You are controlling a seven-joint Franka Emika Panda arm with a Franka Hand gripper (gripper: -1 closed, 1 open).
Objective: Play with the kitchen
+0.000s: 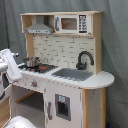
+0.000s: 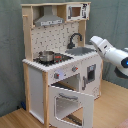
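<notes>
In both exterior views the kitchen [image 1: 62,75] [image 2: 62,65] stands on the floor [image 2: 107,107]. On its top a pot [image 2: 47,56] sits on the stovetop [image 2: 52,58], beside the sink [image 1: 72,74]. The faucet [image 1: 84,59] rises behind the sink. The hood [image 1: 39,28] hangs above the stovetop, with the microwave [image 1: 72,23] beside it. In the second exterior view the oven door [image 2: 72,102] hangs open in front, and the arm [image 2: 111,50] reaches in from the second exterior view's right.

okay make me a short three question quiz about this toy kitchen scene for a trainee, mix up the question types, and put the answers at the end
1. True or false: the oven door of the kitchen hangs open in the second exterior view.
2. What sits on the stovetop? A) a small metal pot B) a plate C) a kettle
3. Fill in: the black faucet stands behind the grey ____.

Key
1. True; the door is swung down and outward.
2. A; the pot rests on the stovetop, and shows in both exterior views.
3. Sink. The robot arm hangs beside the kitchen, touching nothing visible.
</notes>
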